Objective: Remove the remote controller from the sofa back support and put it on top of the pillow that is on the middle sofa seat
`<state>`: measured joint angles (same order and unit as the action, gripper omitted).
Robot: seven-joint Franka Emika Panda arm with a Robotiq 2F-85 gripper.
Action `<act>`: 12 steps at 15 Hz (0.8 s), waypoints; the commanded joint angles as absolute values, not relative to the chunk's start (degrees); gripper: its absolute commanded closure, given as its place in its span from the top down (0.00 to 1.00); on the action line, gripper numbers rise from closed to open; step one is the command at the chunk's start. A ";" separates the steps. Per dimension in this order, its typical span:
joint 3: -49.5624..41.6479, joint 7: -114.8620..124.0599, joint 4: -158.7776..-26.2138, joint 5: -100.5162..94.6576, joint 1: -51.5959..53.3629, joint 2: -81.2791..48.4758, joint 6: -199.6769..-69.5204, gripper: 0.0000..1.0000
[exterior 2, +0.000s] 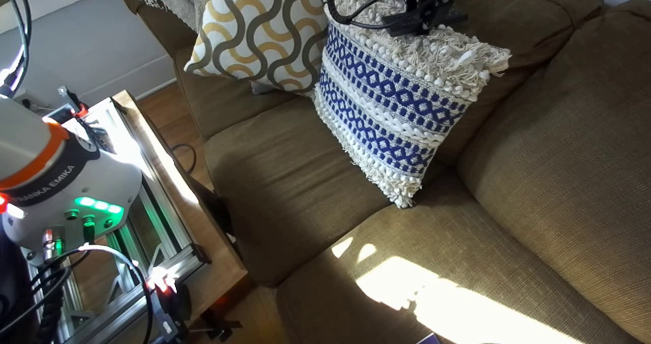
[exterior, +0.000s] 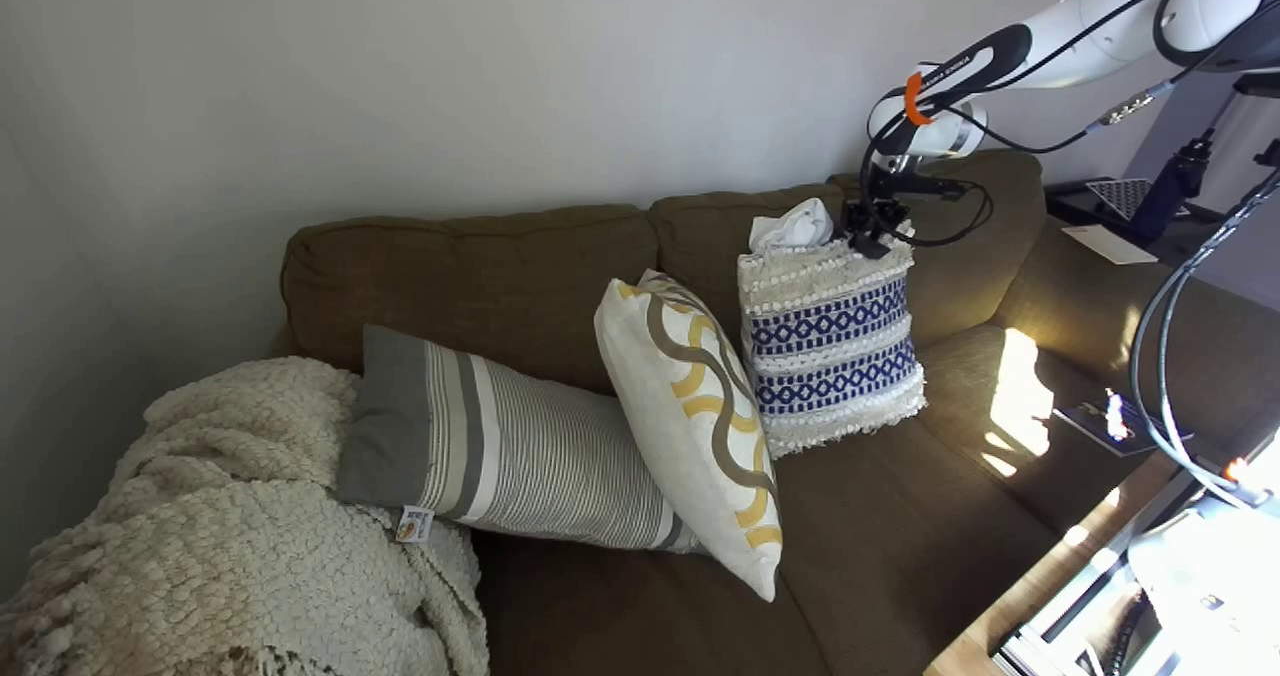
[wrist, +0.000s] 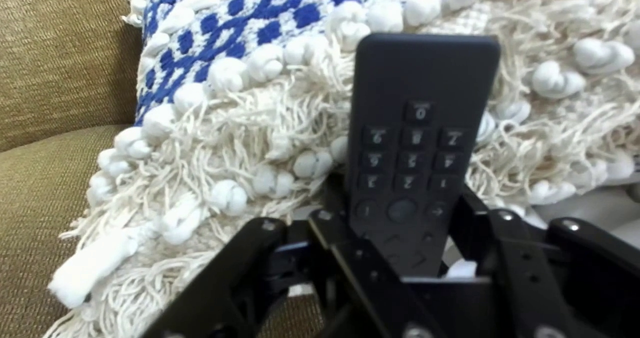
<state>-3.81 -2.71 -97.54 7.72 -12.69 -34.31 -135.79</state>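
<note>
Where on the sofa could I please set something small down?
The middle seat is bare between the blue-banded pillow and the seat's front edge; the sunlit seat, between that pillow and the dark flat item. Crowded: that pillow's top, where the jaws hold the remote, and where the swirled cushion, striped pillow and blanket bunch together.

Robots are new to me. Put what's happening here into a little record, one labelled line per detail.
Furniture: brown sofa
Held thing: black remote, number buttons showing
Holder: tool, closed on the remote's sides
Close by: blue-and-white pillow, propped up in front of the sofa back; remote at its shaggy upper part, touching unclear
Other pillows: swirl-patterned pillow; grey striped pillow
Blanket: cream blanket, touching the grey striped pillow
Status: remote not yet let go
</note>
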 commanded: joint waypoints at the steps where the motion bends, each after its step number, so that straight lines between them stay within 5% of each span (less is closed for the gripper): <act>1: -3.67 -3.01 -98.61 8.41 -12.82 -34.49 -135.67 0.26; 2: -3.77 -2.72 -99.07 8.31 -12.65 -34.10 -135.81 0.26; 3: -3.78 -2.69 -99.39 8.25 -12.58 -33.77 -135.76 0.38; 4: -3.80 -2.81 -99.72 8.15 -12.53 -33.28 -135.56 0.76; 8: -4.65 -1.89 -101.85 7.38 -11.98 -30.10 -136.29 0.99; 12: -5.46 -1.92 -108.94 7.79 -12.00 -21.03 -141.41 1.00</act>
<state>-4.70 -2.15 -100.44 7.48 -12.18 -29.76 -136.58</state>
